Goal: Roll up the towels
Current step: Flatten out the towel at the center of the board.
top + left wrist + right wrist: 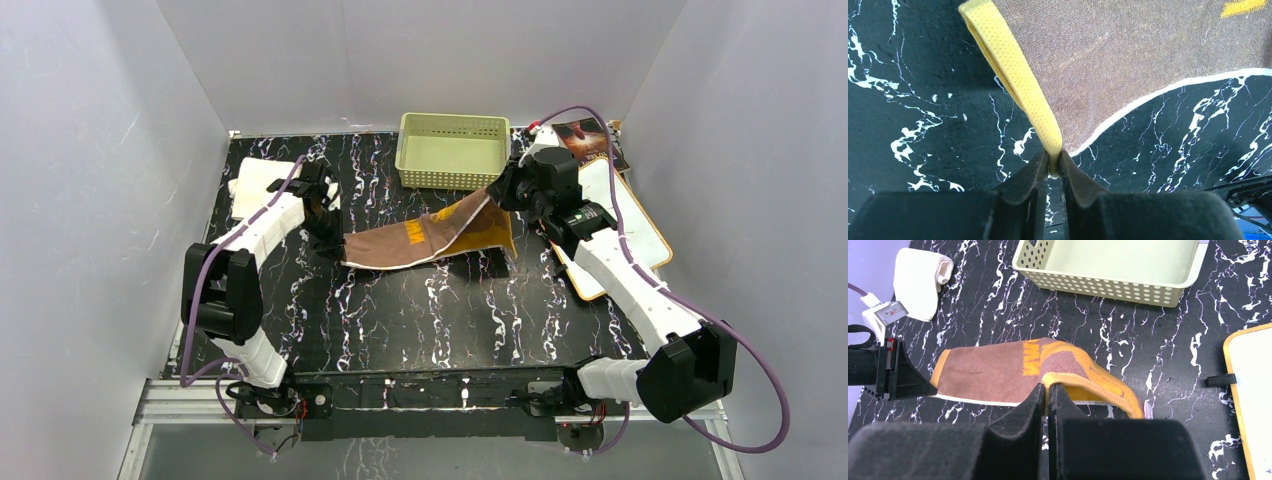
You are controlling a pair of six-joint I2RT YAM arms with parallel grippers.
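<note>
Clamped in the right gripper (pixel 1048 390): yellow hem of the brown towel (pixel 993 372), draped leftward over the table (pixel 1148 330). By the far edge, a basket (pixel 1108 285); far-left corner, a white towel (pixel 918 280), seemingly folded.

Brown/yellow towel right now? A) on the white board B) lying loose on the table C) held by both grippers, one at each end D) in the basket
C: the left gripper and the right gripper each pinch an edge of the brown-and-yellow towel, which stretches between them.
</note>
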